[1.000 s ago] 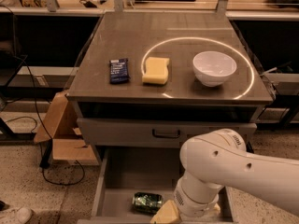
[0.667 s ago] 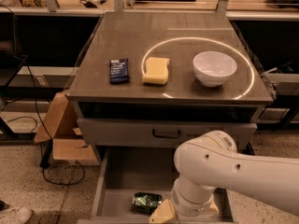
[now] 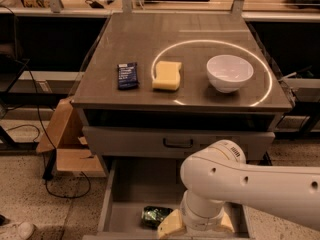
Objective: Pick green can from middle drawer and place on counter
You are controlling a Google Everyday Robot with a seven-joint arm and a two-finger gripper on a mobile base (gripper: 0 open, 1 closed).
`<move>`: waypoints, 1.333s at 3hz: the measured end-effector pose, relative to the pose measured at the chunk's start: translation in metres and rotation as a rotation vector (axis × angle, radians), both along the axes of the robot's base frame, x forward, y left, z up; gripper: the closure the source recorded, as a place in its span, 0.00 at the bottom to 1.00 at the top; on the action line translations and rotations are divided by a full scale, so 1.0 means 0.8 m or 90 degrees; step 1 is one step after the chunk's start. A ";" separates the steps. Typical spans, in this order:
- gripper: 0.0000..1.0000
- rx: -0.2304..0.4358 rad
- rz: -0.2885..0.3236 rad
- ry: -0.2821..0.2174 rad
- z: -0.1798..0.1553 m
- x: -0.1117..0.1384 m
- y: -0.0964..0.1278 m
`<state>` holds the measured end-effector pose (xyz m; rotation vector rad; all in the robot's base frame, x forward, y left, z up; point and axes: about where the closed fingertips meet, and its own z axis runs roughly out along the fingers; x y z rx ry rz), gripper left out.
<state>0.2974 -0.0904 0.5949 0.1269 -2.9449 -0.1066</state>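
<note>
Green can (image 3: 154, 216) partly hidden behind hand (image 3: 171, 227) in drawer (image 3: 142, 184)

Glossy white arm (image 3: 260, 181), built of fat rounded links; the domed elbow cap carries a small grey printed mark, with a few small dark screw holes along the shell. The wrist (image 3: 200, 211) is a shorter white cylinder. The gripper (image 3: 172, 227) shows tan, wedge-shaped parts at the bottom edge of view, under the wrist, inside the middle drawer (image 3: 135, 184).
</note>
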 end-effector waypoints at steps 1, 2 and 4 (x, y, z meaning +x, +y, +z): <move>0.00 0.000 0.000 0.001 0.000 0.000 0.000; 0.00 0.013 -0.022 -0.018 -0.014 0.012 0.056; 0.00 0.009 -0.036 -0.014 -0.021 0.008 0.046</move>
